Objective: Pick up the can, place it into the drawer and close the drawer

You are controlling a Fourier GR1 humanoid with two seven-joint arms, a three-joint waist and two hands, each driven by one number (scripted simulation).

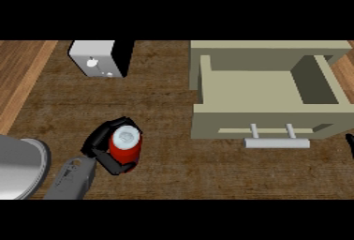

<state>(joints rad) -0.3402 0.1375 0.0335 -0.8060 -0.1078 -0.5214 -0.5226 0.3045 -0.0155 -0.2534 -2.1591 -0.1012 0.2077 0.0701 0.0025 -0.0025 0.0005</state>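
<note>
The left hand (104, 145) is curling round the red can (126, 144) at the desk's (173, 154) lower left, well apart from the open drawer (266, 89). The right hand (350, 143) is barely showing at the right edge; its fingers cannot be told.

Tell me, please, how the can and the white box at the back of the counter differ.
The can is red with a pale top, while the white box is white with a black side. The can is round; the box is square-edged. The left hand curls round the can; the box stands untouched, far from it. Both are left of the open drawer.
</note>
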